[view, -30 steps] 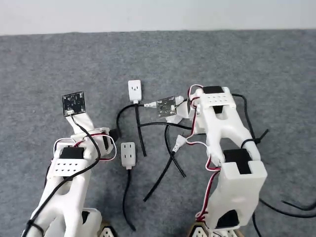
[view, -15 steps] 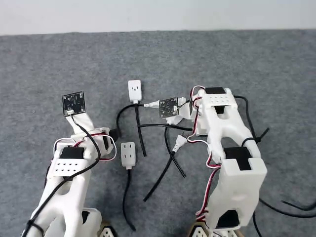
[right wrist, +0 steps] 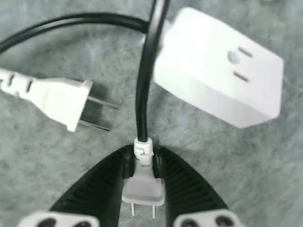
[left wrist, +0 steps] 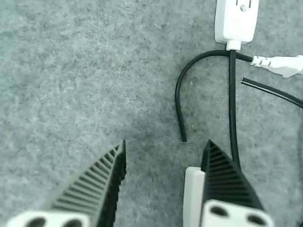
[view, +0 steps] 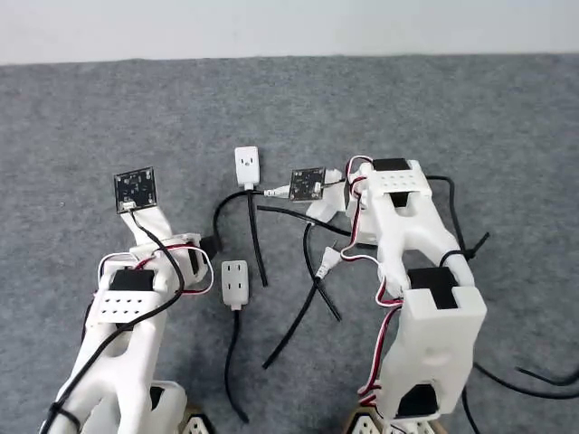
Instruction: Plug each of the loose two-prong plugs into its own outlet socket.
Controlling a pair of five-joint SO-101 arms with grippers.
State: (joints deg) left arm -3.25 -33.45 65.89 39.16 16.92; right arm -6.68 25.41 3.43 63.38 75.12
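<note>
Right gripper (right wrist: 143, 156) neared outlet (right wrist: 218, 80); wrist view reveals its clamped plug (right wrist: 143, 187)

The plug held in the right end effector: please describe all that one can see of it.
The plug is small, white and plastic-looking, with two short metal prongs pointing back toward the wrist camera. The right end effector is shut on its body, a black ribbed finger on each side. A white collar joins it to a black cord that crosses the edge of the white outlet block.
</note>
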